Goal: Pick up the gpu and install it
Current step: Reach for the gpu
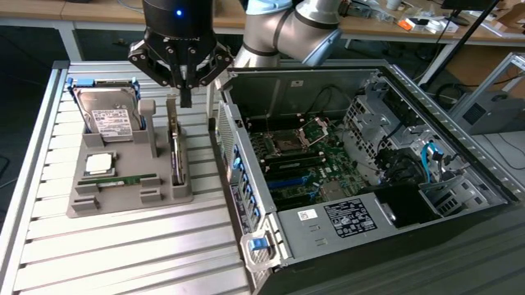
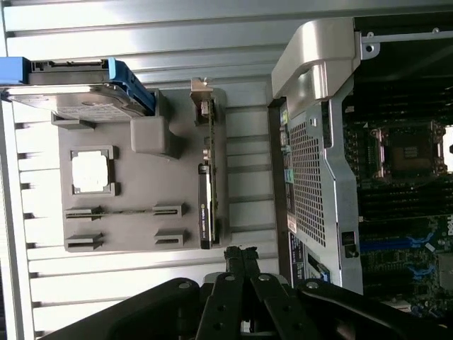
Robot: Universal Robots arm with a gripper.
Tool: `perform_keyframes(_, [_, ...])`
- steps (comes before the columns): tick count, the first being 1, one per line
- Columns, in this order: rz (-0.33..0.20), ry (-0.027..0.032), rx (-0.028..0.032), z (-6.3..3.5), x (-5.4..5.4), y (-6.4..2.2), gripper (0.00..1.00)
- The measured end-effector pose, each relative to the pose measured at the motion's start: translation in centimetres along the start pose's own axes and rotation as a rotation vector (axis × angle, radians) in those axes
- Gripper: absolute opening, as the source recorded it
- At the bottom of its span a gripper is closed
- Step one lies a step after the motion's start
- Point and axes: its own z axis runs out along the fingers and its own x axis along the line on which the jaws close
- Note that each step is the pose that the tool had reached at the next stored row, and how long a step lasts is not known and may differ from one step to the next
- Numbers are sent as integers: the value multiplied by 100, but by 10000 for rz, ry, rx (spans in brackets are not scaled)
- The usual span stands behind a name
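Your black multi-link gripper point(image 1: 186, 100) point(image 2: 241, 253) hangs with its fingertips pressed together and nothing between them, just above the gpu point(image 1: 174, 147) point(image 2: 206, 191) and clear of it. That thin, dark circuit card stands on edge in the slot of the grey moulded holder tray point(image 1: 123, 200) point(image 2: 141, 227), along the tray edge nearest the open computer case point(image 1: 287, 92) point(image 2: 318, 142). You have only a narrow gap between that edge and the case's perforated side wall, while the air above the card is open. The tray also holds a boxy silver hard drive in a blue frame point(image 1: 110, 117) point(image 2: 78, 99), upright, whose white label has print too small to read. A square silver processor chip point(image 1: 99, 163) point(image 2: 90, 171) and a narrow green memory stick point(image 1: 123, 181) sit in their own recesses. Inside the case the green motherboard point(image 1: 303, 160) lies exposed. A black printed label point(image 1: 351, 216) on the silver-grey panel near it is also unreadable. Bare slatted metal tabletop point(image 1: 123, 258) point(image 2: 141, 35) surrounds the tray.
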Motion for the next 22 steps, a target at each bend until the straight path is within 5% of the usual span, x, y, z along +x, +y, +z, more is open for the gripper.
perform_keyframes(22, [0,-9,0,-8,211,-16,11])
